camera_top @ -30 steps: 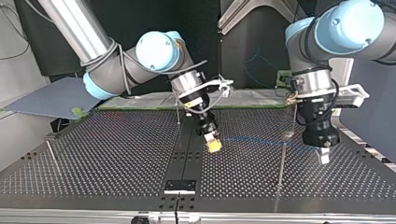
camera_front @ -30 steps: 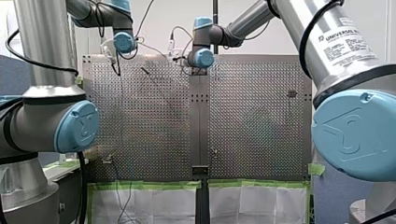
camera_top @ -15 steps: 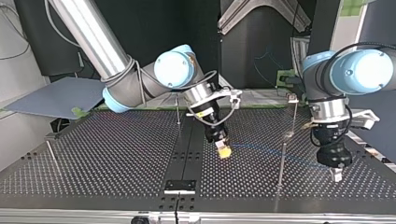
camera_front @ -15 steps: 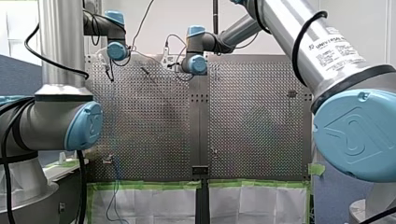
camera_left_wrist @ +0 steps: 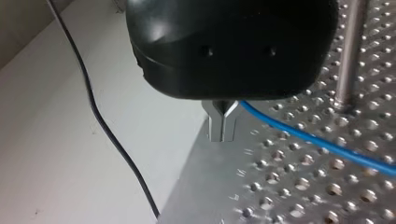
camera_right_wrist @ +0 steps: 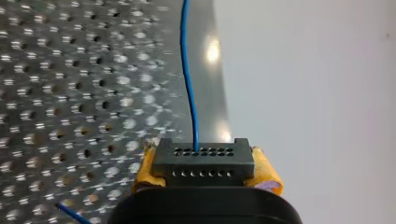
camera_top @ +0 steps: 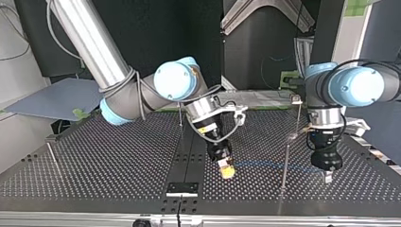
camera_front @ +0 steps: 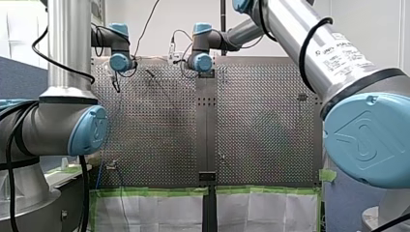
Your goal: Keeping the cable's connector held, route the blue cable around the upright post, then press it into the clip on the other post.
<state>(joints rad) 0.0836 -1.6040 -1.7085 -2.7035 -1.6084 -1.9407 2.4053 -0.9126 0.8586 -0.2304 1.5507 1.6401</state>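
Left gripper point(camera_top: 327, 177) seemingly vertical beside post point(camera_top: 285, 163)

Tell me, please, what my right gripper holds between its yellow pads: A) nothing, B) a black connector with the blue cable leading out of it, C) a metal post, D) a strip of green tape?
B: in the right wrist view the black connector sits clamped between the right gripper's yellow pads, and the blue cable runs out of it.
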